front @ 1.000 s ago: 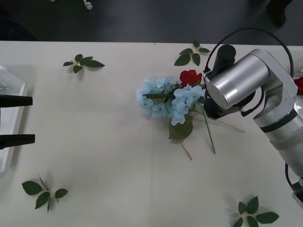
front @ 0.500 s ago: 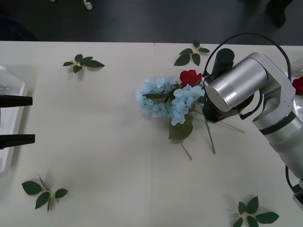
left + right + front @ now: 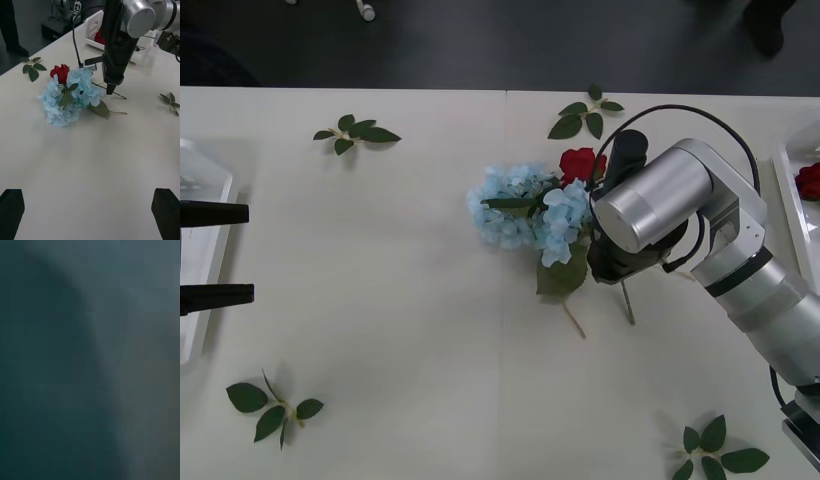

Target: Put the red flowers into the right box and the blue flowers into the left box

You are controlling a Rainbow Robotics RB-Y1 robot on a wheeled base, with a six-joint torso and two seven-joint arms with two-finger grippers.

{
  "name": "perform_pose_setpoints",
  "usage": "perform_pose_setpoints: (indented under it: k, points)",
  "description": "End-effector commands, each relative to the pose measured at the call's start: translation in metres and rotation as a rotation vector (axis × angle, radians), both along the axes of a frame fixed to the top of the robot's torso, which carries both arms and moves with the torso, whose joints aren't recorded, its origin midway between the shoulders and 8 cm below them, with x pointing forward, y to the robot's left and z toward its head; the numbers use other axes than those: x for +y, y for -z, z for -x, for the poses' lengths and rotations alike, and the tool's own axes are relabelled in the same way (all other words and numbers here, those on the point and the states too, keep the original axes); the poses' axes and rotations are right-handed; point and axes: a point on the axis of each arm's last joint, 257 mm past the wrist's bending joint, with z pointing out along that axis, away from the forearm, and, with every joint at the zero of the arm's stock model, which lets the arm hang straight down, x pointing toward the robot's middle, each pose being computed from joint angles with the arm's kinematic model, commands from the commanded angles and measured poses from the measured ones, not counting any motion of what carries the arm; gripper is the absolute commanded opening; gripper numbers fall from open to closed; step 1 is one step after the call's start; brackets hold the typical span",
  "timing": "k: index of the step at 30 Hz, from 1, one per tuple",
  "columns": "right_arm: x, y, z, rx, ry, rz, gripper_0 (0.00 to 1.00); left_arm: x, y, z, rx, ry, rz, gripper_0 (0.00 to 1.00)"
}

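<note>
Black-fingered right pincer (image 3: pixel 110 88): lowered beside blue flowers (image 3: pixel 525 210), grip indiscernible. Left pincer (image 3: pixel 210 255): wide, over left box (image 3: pixel 202 300).

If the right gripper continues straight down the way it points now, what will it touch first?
Probably the thin green stems lying on the table beside the blue flowers. In the left wrist view the right gripper points down with its tip just above them, though depth is unclear.

Right tool (image 3: pixel 111 88) tips behind its own wrist
</note>
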Motion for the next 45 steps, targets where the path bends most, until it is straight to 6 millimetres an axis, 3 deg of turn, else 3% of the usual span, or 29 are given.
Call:
perform_pose_setpoints:
  k: [1,11,20,26,28,33,39,40,43,45]
  points:
    - [0.015,0.001,-0.003,-0.034,0.016,-0.032,0.85,0.004,-0.011,-0.004,-0.066,0.007,-0.032,1.00]
    - [0.016,0.004,-0.034,-0.150,0.038,-0.095,0.84,0.004,-0.011,-0.004,-0.066,0.007,-0.032,1.00]
    - [-0.005,0.017,-0.038,-0.142,0.093,-0.076,0.85,0.004,-0.011,-0.004,-0.066,0.007,-0.032,1.00]
    - [-0.004,0.019,-0.037,-0.134,0.098,-0.081,0.83,0.004,-0.011,-0.004,-0.066,0.007,-0.032,1.00]
    - [-0.005,0.019,-0.037,-0.136,0.099,-0.080,0.72,0.004,-0.011,-0.004,-0.066,0.007,-0.032,1.00]
    - [-0.008,0.017,-0.039,-0.144,0.108,-0.072,0.56,0.004,-0.011,-0.004,-0.066,0.007,-0.032,1.00]
    - [-0.011,0.016,-0.041,-0.156,0.113,-0.059,0.54,0.004,-0.011,-0.004,-0.066,0.007,-0.032,1.00]
    - [-0.011,0.015,-0.041,-0.158,0.114,-0.059,0.48,0.004,-0.011,-0.004,-0.066,0.007,-0.032,1.00]
    - [-0.015,0.014,-0.043,-0.167,0.115,-0.047,0.05,0.004,-0.011,-0.004,-0.066,0.007,-0.032,1.00]
    - [-0.015,0.013,-0.043,-0.169,0.119,-0.048,0.00,0.004,-0.011,-0.004,-0.066,0.007,-0.032,1.00]
